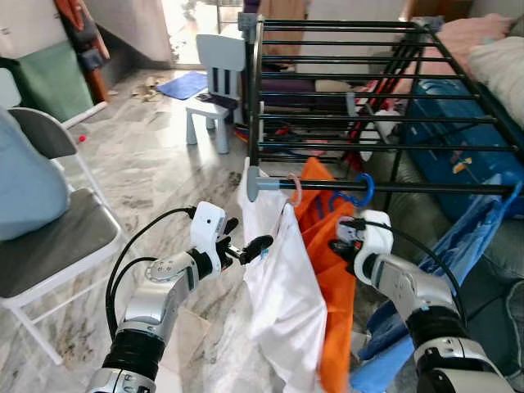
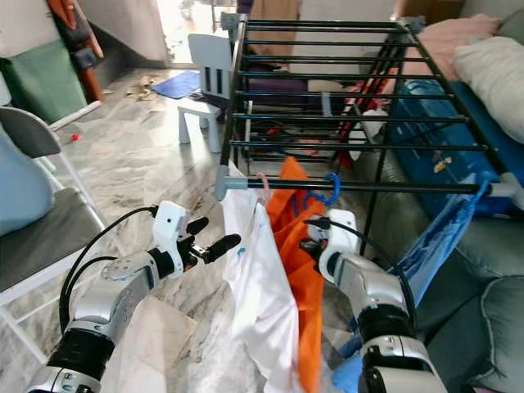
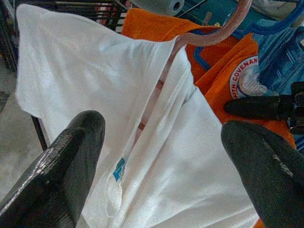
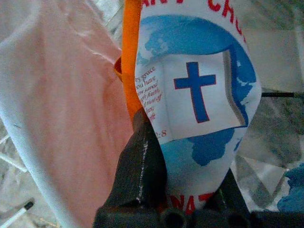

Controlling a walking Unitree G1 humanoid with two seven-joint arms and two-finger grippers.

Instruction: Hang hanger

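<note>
White cloth of a shirt [image 1: 282, 286] hangs from a pink hanger [image 1: 295, 187] whose hook is already over the front rail of the black drying rack [image 1: 368, 98], just beside the rail's grey end cap. Next to it on the same rail an orange shirt [image 1: 332, 278] hangs from a blue hanger [image 1: 360, 192]. Both garments fall straight down, long axis vertical. The left tool [image 1: 246, 246] sits just to the left of the white shirt at chest height, fingers spread wide and holding nothing, pointing at the cloth. The right tool [image 1: 344, 241] is pressed into the orange shirt from the right, and its fingers look pinched on the printed fabric. So the right arm is nearer the orange garment, the left nearer the white one. Below is marble-patterned floor [image 1: 164, 164]; a folding chair [image 1: 49, 237] stands to the left, a small child's chair [image 1: 217, 82] further back
</note>
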